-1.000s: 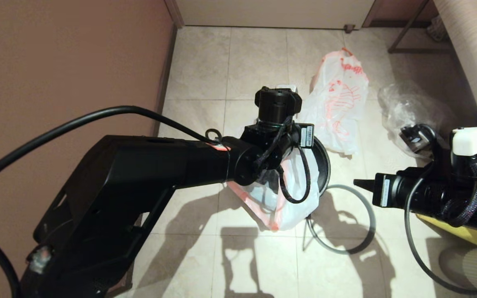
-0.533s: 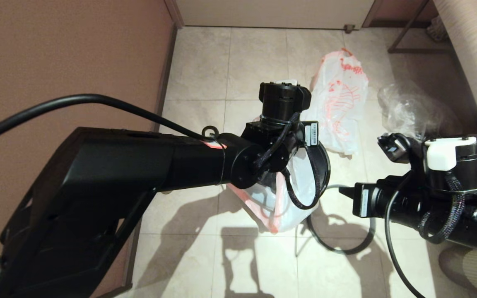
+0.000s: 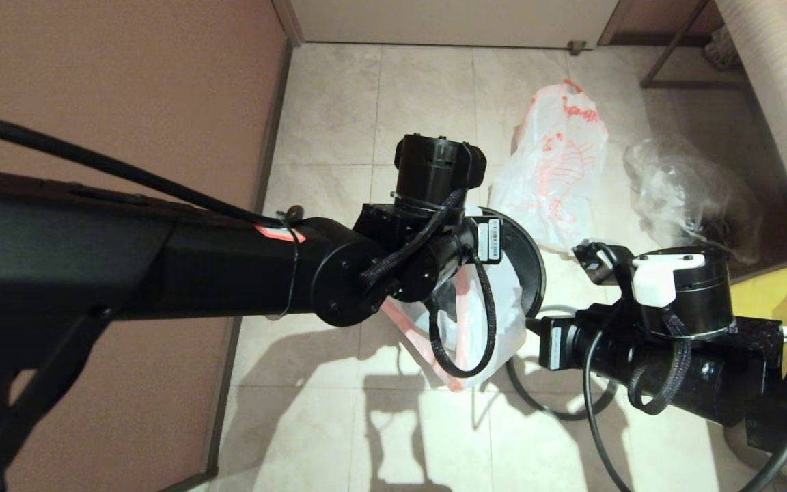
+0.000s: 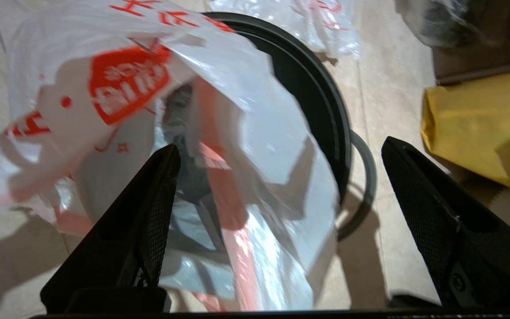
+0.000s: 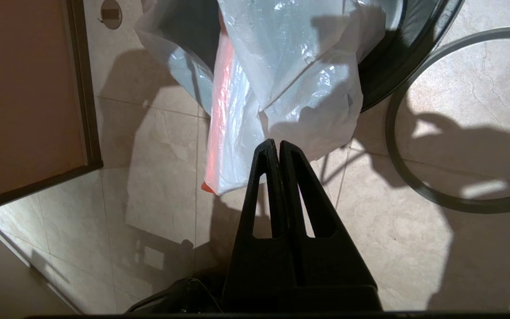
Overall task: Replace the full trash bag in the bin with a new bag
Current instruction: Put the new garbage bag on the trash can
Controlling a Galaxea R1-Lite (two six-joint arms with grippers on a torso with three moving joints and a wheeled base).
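gaping left tool (image 4: 277, 150) empty over new bag (image 4: 255, 146), hidden overhead; right tool (image 5: 279, 146) pinched, empty

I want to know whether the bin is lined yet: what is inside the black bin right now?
The new bag drapes over the bin mouth and spills onto the floor, not spread inside. A strip of dark inner wall shows; the bottom is covered by the plastic.

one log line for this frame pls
left gripper: open above new bag | new bag: draped over bin | right gripper: shut, near bag | ring: on floor | full bag: behind bin
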